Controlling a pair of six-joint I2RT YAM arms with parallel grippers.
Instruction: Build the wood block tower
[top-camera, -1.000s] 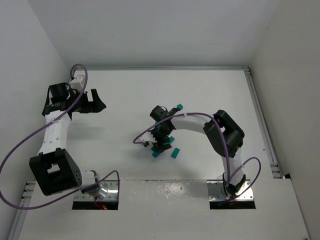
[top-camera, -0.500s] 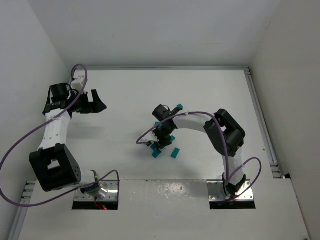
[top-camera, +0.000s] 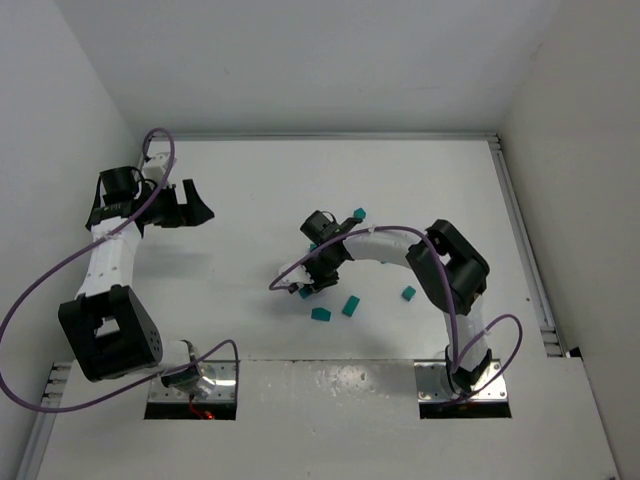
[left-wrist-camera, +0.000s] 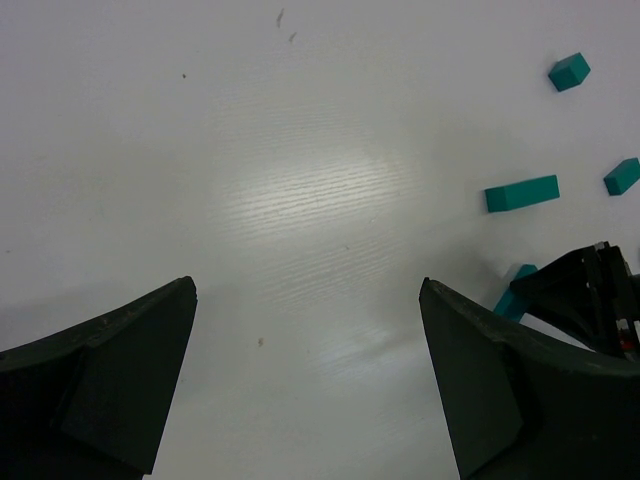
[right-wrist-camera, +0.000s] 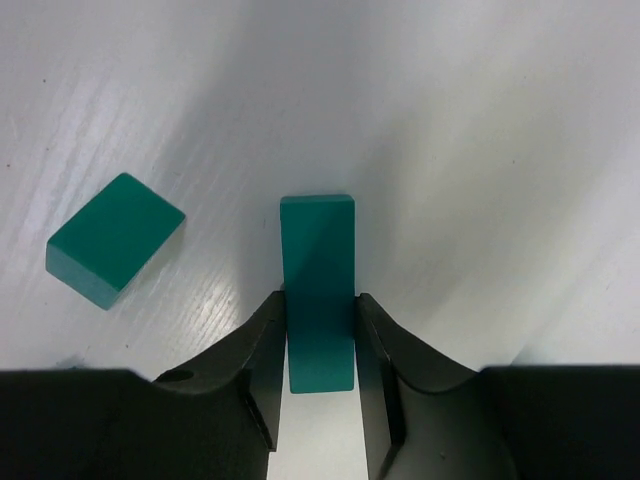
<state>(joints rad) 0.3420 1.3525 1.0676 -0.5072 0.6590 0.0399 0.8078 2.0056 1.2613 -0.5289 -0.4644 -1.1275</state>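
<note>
My right gripper (right-wrist-camera: 318, 297) is shut on a teal-green bar-shaped wood block (right-wrist-camera: 318, 250) lying on the table, with both jaws pressed against its long sides. A second, cube-like block (right-wrist-camera: 113, 238) lies just to its left. From above, this gripper (top-camera: 308, 285) sits mid-table with loose blocks nearby (top-camera: 320, 314), (top-camera: 350, 305), (top-camera: 408, 293) and one farther back (top-camera: 358, 213). My left gripper (top-camera: 190, 205) hangs open at the far left, nothing between its jaws (left-wrist-camera: 307, 300). No tower is in view; the blocks lie singly.
White walls close in the table on the left, back and right. A metal rail (top-camera: 525, 250) runs along the right edge. Purple cables loop beside both arms (top-camera: 40, 290). The left wrist view shows blocks at its right edge (left-wrist-camera: 521, 193), (left-wrist-camera: 568, 71).
My right gripper's jaws have closed onto the bar block and shifted slightly up and left. The block cluster has spread; one block now lies farther right. The left arm has not moved.
</note>
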